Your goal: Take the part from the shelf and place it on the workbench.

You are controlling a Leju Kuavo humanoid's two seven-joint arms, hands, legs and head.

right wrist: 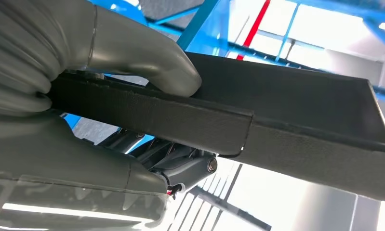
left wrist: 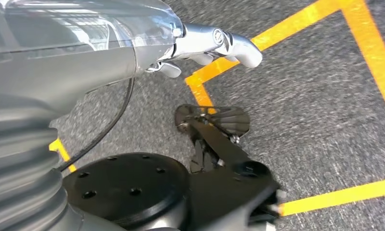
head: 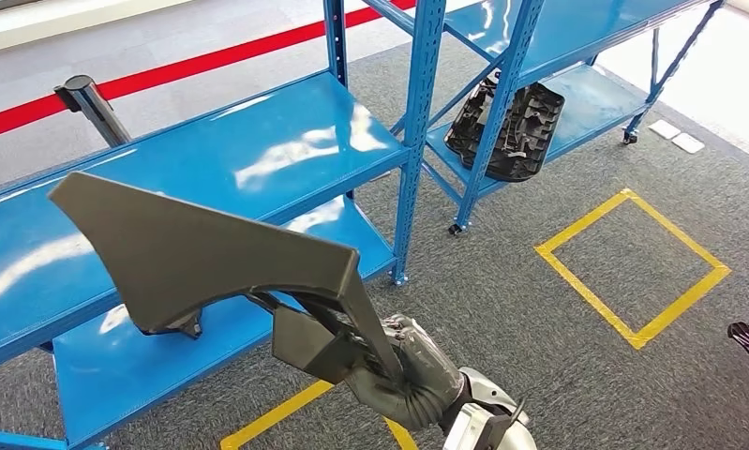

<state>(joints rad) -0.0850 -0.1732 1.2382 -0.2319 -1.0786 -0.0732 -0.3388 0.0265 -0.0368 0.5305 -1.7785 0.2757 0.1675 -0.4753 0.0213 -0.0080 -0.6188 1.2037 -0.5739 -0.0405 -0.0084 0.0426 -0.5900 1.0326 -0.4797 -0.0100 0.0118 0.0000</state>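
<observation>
A: Since you want counts first, what is there?

B: Two blue shelf units stand on the grey carpet, the near shelf (head: 258, 141) and a far shelf (head: 576, 94) behind it. There are two dark parts: one part (head: 202, 253) is in the right hand (head: 417, 375), and a second black ribbed part (head: 506, 127) leans on the far shelf's lower level. One full yellow tape square (head: 633, 267) marks the floor, with a piece of another yellow outline near the bottom edge of the head view. One red line (head: 183, 66) runs across the pale floor beyond the shelves.

A: How is the right hand posed?

B: It comes up from below, its fingers clamped on the narrow end of the part. The part's broad flat end is raised in front of the near shelf and touches no shelf board.

A: Does the right wrist view add anything?

B: Yes, it shows the grey thumb (right wrist: 147, 62) pressed on the part's edge (right wrist: 277, 110), with darker fingers beneath.

A: And the left hand?

B: The left wrist view shows the left hand (left wrist: 219, 45) hanging over the carpet and yellow tape (left wrist: 335, 195). Its fingers are curled in and hold nothing.
</observation>
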